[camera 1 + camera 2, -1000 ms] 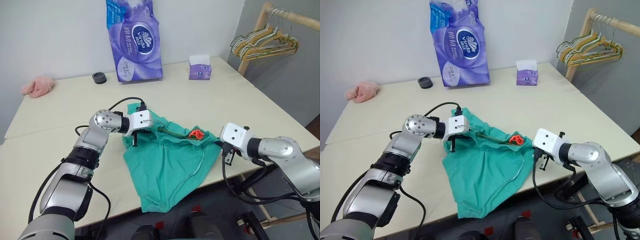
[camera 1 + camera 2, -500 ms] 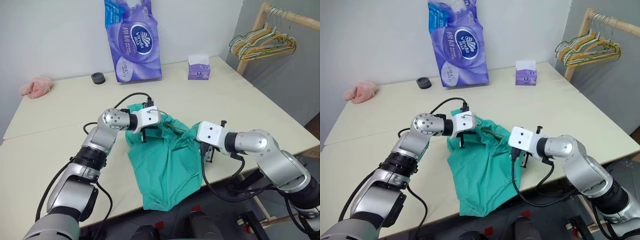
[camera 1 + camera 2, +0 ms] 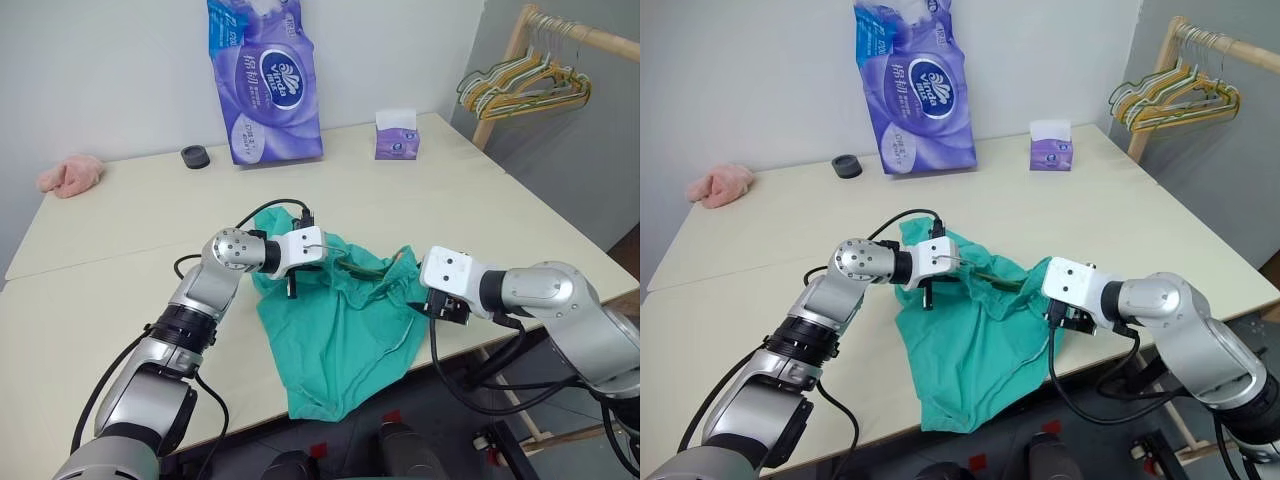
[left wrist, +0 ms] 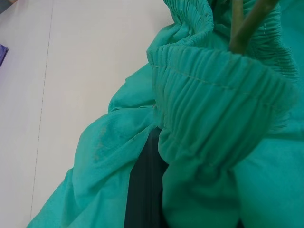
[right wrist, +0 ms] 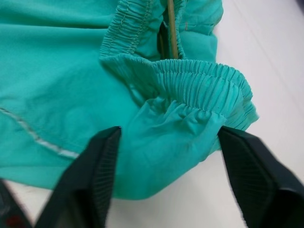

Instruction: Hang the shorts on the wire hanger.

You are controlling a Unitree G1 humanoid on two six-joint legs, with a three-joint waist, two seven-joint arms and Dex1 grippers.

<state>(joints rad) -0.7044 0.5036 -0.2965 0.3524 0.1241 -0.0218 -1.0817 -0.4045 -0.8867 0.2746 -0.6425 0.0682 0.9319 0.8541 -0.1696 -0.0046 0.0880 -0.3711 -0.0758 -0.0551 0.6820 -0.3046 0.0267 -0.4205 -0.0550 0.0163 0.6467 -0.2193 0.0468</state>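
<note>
Teal shorts: bunched at the table's near edge, legs hanging off toward 6 o'clock, waistband gathered up top.
Wire hanger: thin olive wire threaded inside the waistband, short stretch visible between the two grippers.
Left gripper: clamped on the waistband's 9 o'clock end, cloth bunched over its fingers.
Right gripper: jaws spread wide, one finger on each side of the waistband's 3 o'clock end, cloth between them, not pinched.
Background: purple tissue pack at 12 o'clock, pink cloth lump at 10, hanger bunch at 2.
</note>
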